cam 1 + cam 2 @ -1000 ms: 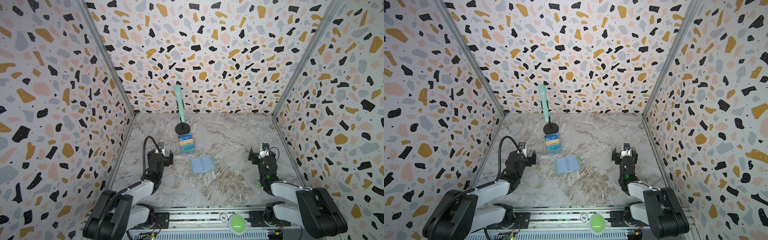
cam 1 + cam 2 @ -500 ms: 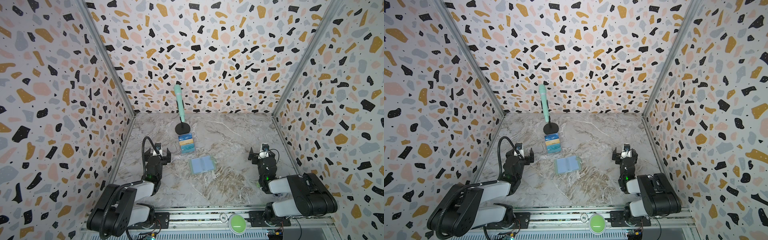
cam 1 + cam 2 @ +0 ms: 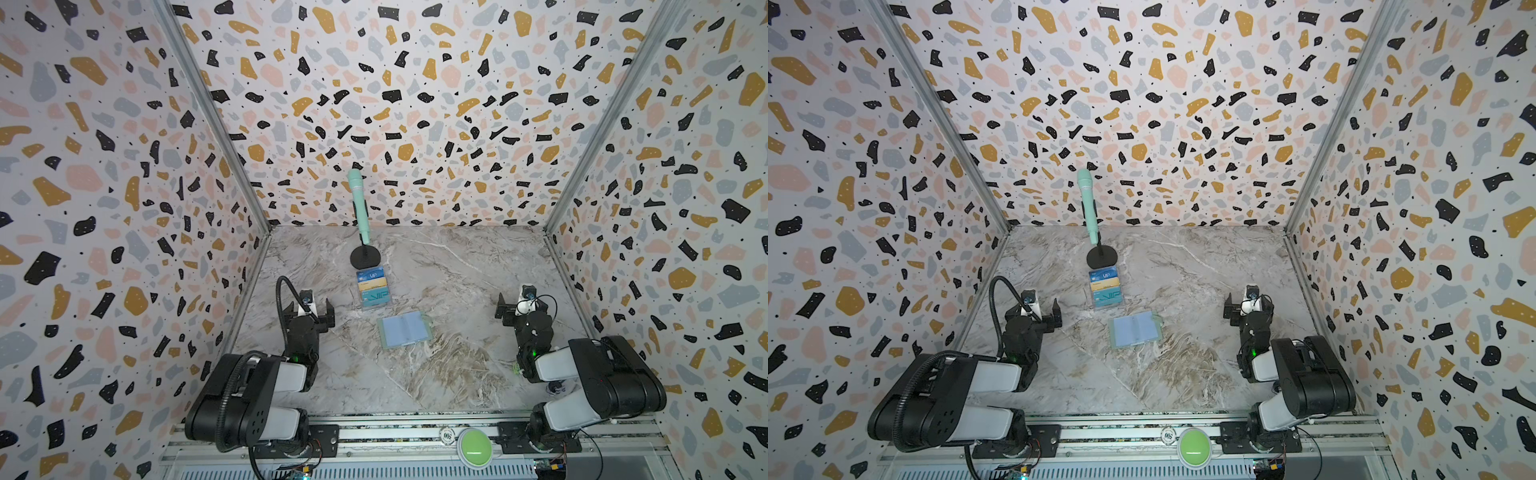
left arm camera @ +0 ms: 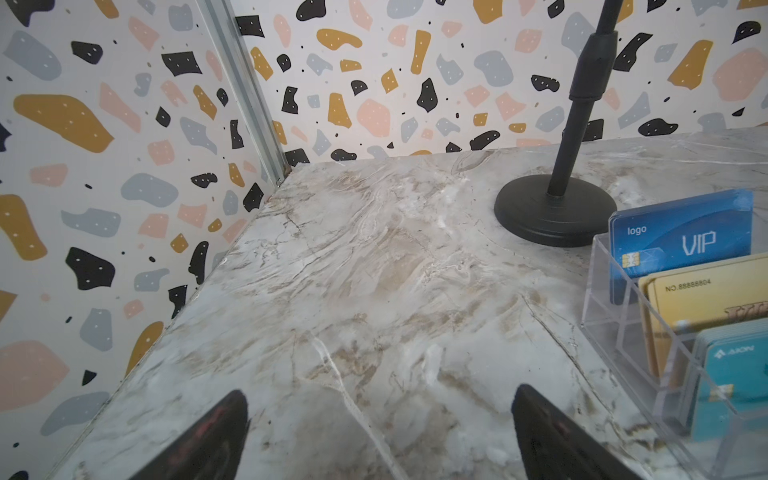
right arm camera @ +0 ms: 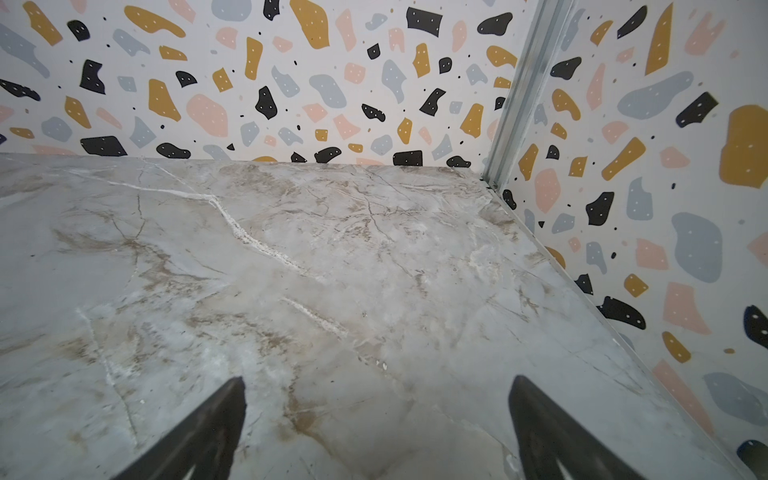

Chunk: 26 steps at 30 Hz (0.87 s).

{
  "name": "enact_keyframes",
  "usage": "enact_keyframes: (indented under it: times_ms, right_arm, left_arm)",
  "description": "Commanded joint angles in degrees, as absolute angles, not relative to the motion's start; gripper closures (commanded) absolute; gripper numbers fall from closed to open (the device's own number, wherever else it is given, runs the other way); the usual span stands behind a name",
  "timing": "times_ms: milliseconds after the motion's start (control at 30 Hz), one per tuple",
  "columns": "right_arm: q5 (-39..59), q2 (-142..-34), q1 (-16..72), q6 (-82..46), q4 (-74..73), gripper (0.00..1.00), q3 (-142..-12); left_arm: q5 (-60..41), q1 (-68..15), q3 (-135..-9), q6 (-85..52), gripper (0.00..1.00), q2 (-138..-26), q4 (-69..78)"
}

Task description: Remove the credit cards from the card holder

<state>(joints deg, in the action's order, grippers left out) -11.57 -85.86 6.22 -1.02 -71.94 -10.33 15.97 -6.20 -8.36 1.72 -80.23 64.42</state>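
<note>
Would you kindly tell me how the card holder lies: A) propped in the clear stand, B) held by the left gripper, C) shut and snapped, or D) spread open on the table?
D: the card holder lies spread open on the table, pale blue pages facing up, with nothing gripping it.

Tabletop smooth marble-look; stand clear plastic; card holder translucent.

Both arms sit folded low, elbows tucked well behind the jaws. The left gripper and right gripper show jaws spread wide.
</note>
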Motion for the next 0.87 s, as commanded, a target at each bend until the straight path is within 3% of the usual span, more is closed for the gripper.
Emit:
enact_keyframes:
  times_ms: [0,833]
  right_arm:
    - [-11.16,-85.06,5.98,-1.22,-71.81,0.01,-11.38]
    - [-11.21,-85.15,6.09,-0.88,-71.87,0.01,-11.45]
  left_arm:
    - [14.34,-4.35,-9.29,-0.89,0.0,-80.47,69.46]
    - [16.58,-4.22,-9.53,-1.75,0.0,-79.89,68.29]
